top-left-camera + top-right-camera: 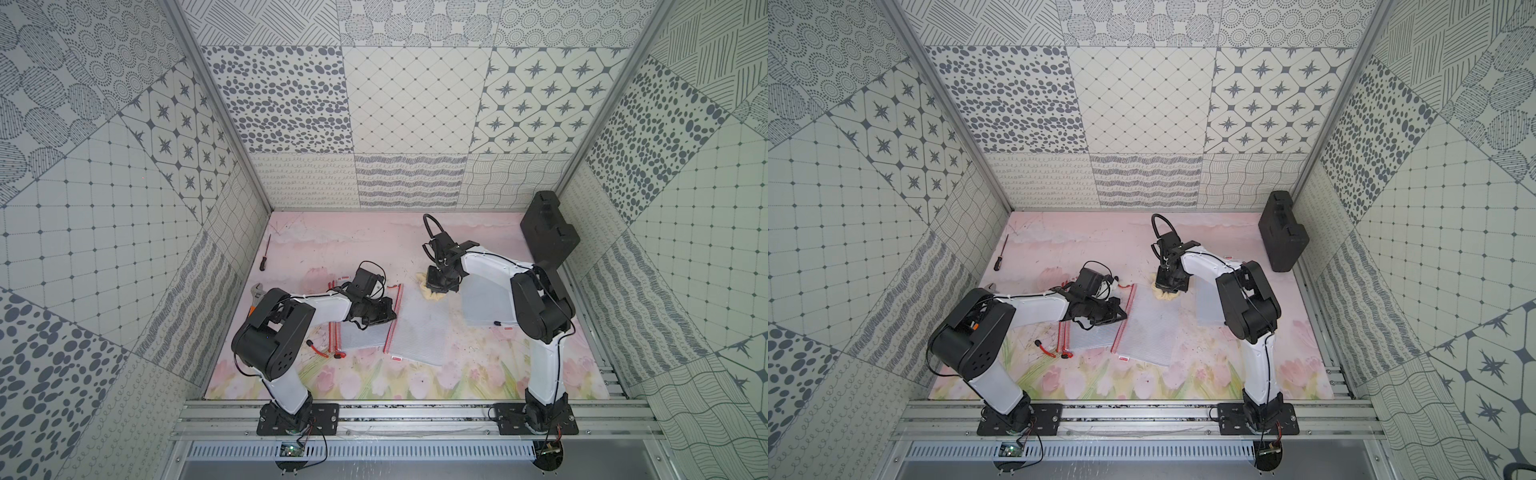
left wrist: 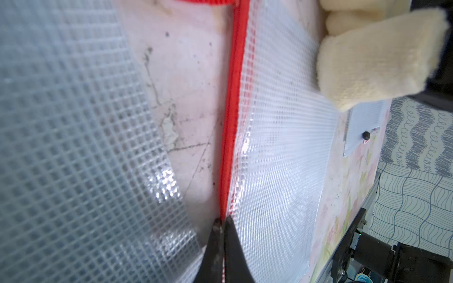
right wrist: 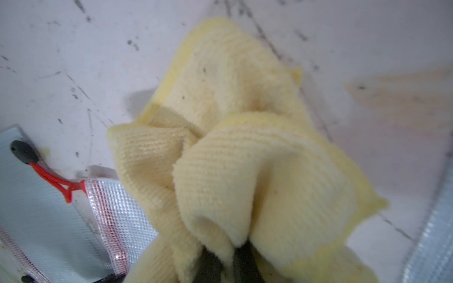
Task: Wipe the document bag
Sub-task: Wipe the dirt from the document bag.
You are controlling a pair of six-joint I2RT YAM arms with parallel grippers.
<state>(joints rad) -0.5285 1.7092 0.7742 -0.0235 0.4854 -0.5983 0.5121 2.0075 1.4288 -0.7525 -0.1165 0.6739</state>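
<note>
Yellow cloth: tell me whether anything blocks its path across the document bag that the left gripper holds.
Nothing visible does. The yellow cloth, shut in the right gripper, is at the far corner of the document bag, and the mesh face ahead is bare. The left gripper clamps the red zipper edge at the side, off that face.

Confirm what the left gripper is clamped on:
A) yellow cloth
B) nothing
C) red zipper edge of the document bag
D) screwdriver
C: the left wrist view shows the left gripper shut on the red zipper edge of the document bag; the yellow cloth sits in the right gripper.
</note>
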